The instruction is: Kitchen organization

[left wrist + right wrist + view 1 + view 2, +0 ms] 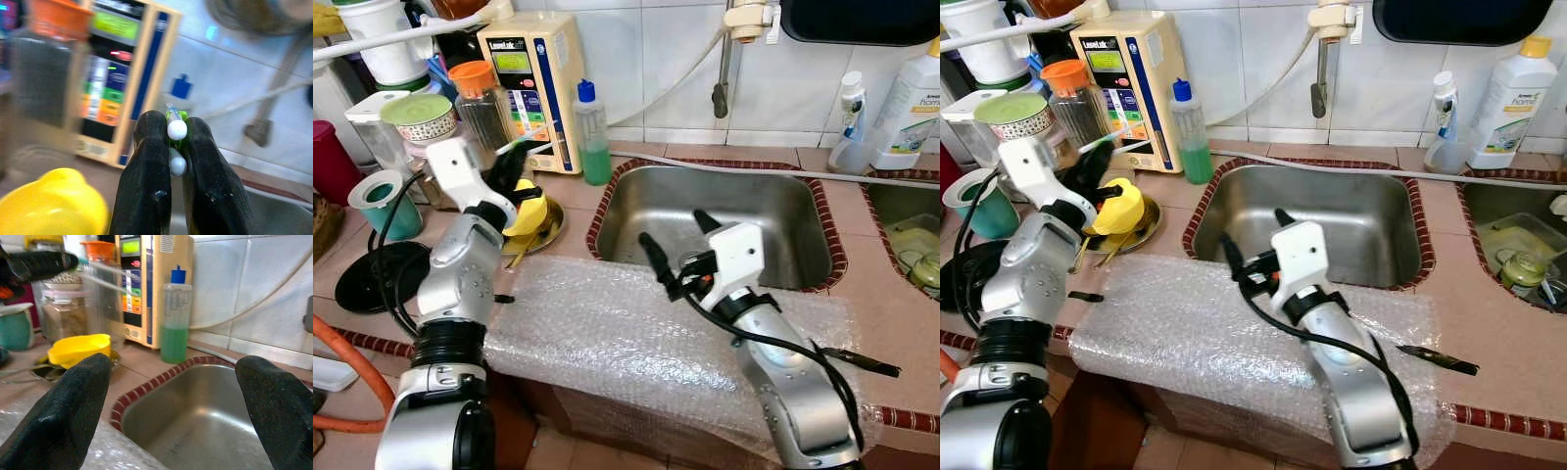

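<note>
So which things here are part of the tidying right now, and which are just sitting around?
In play:
- left gripper, shut on a thin white-and-green utensil
- yellow bowl below it
- right gripper, open, over the sink

Lying about:
- green soap bottle
- bubble wrap
- knife
- teal cup

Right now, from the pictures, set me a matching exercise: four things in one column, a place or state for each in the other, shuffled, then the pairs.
Things:
1. left pincer
2. right pincer
3. green bottle
4. yellow bowl

Places or states:
A. on a metal plate, left of the sink
B. open, at the sink's near rim
C. shut on a thin green and white stick
D. upright with a blue cap, by the wall

Pairs: 1-C, 2-B, 3-D, 4-A
</note>
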Available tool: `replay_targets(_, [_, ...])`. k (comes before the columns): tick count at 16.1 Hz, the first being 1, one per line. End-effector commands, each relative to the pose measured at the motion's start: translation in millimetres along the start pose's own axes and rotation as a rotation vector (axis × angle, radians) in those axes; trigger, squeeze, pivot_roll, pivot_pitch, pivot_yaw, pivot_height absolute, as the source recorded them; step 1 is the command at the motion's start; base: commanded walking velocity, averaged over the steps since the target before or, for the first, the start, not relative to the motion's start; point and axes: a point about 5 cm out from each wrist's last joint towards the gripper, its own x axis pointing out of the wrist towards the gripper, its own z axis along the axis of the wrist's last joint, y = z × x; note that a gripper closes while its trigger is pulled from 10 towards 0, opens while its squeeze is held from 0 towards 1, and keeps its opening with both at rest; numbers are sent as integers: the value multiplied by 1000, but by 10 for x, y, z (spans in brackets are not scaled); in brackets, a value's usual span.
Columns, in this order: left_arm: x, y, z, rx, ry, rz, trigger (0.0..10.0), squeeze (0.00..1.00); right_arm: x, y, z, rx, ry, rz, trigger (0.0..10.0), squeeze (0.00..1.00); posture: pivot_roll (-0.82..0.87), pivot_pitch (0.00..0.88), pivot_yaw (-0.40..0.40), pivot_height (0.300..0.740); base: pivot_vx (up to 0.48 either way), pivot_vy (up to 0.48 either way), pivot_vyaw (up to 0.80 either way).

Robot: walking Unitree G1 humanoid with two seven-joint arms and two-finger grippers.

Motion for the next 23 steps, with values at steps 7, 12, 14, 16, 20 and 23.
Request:
replay_targets(7, [-73, -766, -132, -44, 211, -500, 0, 0, -4, -248, -57, -160, 31, -43, 10000, 0, 52, 0, 125, 740, 0, 0, 0])
replay_targets(12, [-255, -974, -388, -77, 332, -575, 0, 0, -9, -349, -108, -253, 33, -51, 10000, 0, 51, 0, 123, 740, 0, 0, 0])
replay_targets(14, [-342, -1080, -452, -107, 356, -606, 0, 0, 20, -394, -167, -326, 51, -42, 10000, 0, 56, 0, 116, 740, 0, 0, 0])
replay_targets(16, [-408, -1179, -484, -133, 365, -617, 0, 0, 39, -438, -214, -388, 59, -50, 10000, 0, 59, 0, 111, 740, 0, 0, 0])
replay_targets(20, [-480, -1282, -506, -159, 369, -624, 0, 0, 76, -472, -241, -399, 56, -38, 9059, 0, 60, 0, 95, 740, 0, 0, 0])
replay_targets(23, [-513, -1294, -515, -161, 378, -618, 0, 0, 135, -540, -258, -459, 49, -28, 0, 0, 54, 0, 84, 740, 0, 0, 0])
